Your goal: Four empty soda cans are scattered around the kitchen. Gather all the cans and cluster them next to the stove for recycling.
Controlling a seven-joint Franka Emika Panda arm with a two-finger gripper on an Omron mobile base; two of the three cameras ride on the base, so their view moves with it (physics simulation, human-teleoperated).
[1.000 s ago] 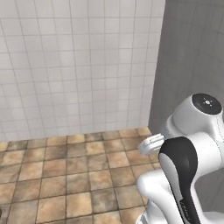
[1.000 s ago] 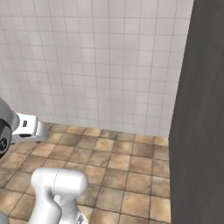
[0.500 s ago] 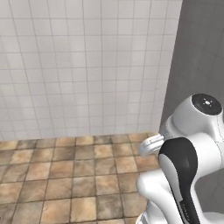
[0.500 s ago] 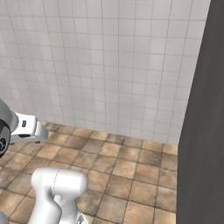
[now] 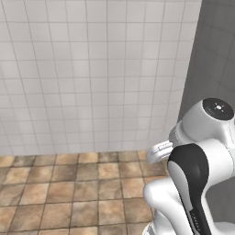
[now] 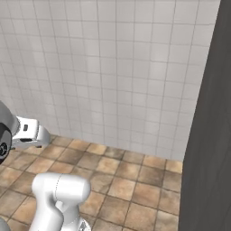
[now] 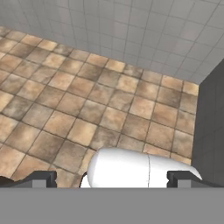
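Pincer spread wide, nothing held, aimed down at brown tiled floor. White tiled wall ahead, dark grey panel at right. Soda cans and stove unlocated from here; direction from pincer cannot be judged. Base repositioning judged necessary before reach.

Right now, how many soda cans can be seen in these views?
0. The base and hand views show a white tiled wall, a brown tiled floor and a dark grey panel. Cans may lie elsewhere in the kitchen, outside these views.
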